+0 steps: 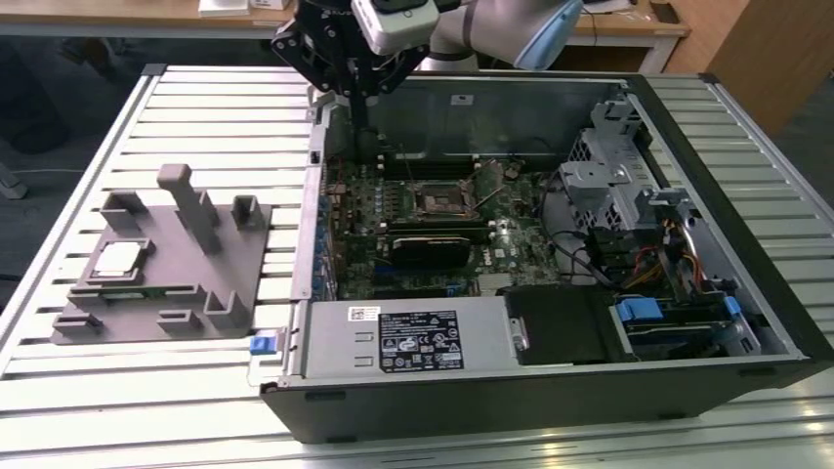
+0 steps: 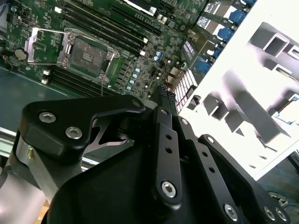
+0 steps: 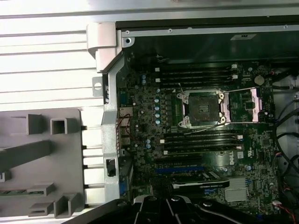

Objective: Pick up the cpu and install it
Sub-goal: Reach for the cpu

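Gripper point(image 2: 164, 93): black, big in foreground; tips together, nothing btwn them, over board edge.
Board point(image 2: 140, 60): green, background, beyond gripper.
Socket point(image 2: 88, 56): on board, w/ metal frame point(image 2: 42, 44) swung open beside it.
Slots point(image 2: 105, 28): long, black, either side of socket.
Fixture point(image 2: 252, 107): grey blocks past board edge, bright white around.

1. The cpu point(image 1: 117, 257) — a small, thin, square chip with a pale silvery top.
2. Pose — lying flat, pale face upward.
3. Position: on the grey fixture point(image 1: 167, 272), close to its edge on the exterior view's left, roughly midway along that edge.
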`<state>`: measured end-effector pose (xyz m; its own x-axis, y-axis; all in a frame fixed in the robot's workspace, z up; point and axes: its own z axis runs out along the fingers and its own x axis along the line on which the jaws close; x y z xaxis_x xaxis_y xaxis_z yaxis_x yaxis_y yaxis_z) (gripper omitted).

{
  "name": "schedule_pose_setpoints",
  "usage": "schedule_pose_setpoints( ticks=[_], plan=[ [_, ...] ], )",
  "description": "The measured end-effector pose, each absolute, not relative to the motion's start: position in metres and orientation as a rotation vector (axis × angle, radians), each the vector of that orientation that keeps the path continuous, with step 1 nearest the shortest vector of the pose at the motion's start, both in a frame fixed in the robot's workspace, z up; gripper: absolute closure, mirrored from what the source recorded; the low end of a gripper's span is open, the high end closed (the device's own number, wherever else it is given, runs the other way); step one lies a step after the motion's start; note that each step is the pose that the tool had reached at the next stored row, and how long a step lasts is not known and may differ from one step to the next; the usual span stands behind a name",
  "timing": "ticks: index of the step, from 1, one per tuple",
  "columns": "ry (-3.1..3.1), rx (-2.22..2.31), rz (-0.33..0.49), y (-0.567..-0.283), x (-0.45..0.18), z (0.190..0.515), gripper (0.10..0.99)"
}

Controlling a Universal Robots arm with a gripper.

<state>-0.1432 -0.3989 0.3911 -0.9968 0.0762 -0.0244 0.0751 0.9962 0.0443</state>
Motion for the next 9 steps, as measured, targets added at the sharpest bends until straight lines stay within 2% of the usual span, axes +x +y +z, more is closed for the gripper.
schedule_pose_setpoints(
  ticks=[9],
  plan=[
    [3.113, 0.118, 0.068, -0.3989, -0.1484, 0.3907, 0.980]
  ],
)
